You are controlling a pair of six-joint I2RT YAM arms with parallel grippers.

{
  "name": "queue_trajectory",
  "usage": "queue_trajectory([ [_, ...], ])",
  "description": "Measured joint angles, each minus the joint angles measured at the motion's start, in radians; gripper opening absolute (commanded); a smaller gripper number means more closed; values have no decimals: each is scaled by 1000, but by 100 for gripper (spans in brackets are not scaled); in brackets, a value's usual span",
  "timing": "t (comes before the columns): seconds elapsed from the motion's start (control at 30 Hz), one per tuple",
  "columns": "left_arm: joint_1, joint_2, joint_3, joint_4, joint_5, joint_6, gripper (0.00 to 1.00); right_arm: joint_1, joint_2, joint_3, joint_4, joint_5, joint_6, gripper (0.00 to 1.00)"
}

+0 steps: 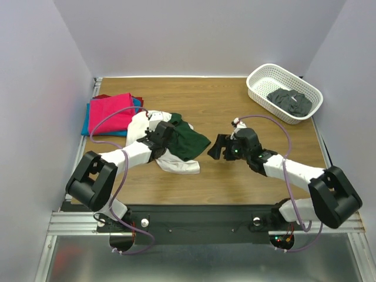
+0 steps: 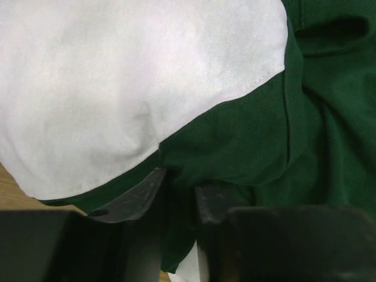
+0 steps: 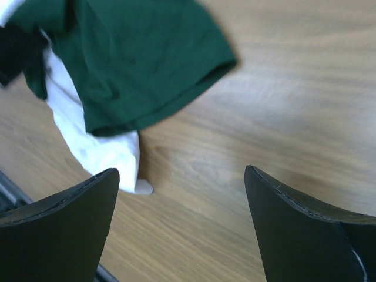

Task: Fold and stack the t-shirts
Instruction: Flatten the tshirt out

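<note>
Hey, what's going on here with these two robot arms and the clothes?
The left gripper is down on a crumpled white and green t-shirt on the table, green cloth pinched between its jaws. The right gripper hangs beside the shirt's green sleeve, jaws wide open, holding nothing. A pile of pink, blue and red shirts lies at the far left; a white basket at the far right holds a dark cloth.

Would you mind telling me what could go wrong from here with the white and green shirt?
The left gripper pinches bunched green cloth of the white and green t-shirt; lifting may grab several layers. Its white edge seems to touch the magenta t-shirt, which a pull might drag. The right gripper stands open, holding nothing, so the shirt may stay crumpled.
</note>
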Motion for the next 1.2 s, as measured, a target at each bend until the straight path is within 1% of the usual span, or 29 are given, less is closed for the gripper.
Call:
queue_trajectory([
  [0.1,0,2,13,-11,-3,7,6,42,66,-4,28,-26,11,91],
  [0.13,0,2,18,-14,-2,10,0,56,91,-3,46,-37,16,91],
  [0.27,0,2,31,-24,2,14,0,94,157,-3,108,-74,37,90],
  [0.57,0,-31,56,-50,43,15,0,129,281,32,174,-123,42,84],
  [0.77,1,-86,75,-55,60,17,0,152,348,65,230,-169,48,64],
  [0.8,2,-92,79,-56,62,18,0,155,354,69,232,-175,49,58],
  [0.87,7,-94,93,-60,66,23,0,162,363,76,232,-192,47,49],
  [0.9,13,-94,101,-60,69,25,0,164,364,77,232,-200,51,35],
  [0.97,27,-93,129,-68,82,32,0,167,364,80,233,-215,52,15],
  [1.0,30,-92,135,-68,92,35,0,167,364,81,233,-222,45,0],
  [1.13,53,-64,238,-64,130,42,0,167,360,83,224,-219,40,0],
  [1.2,63,-57,280,-64,164,45,0,167,331,83,181,-188,28,0],
])
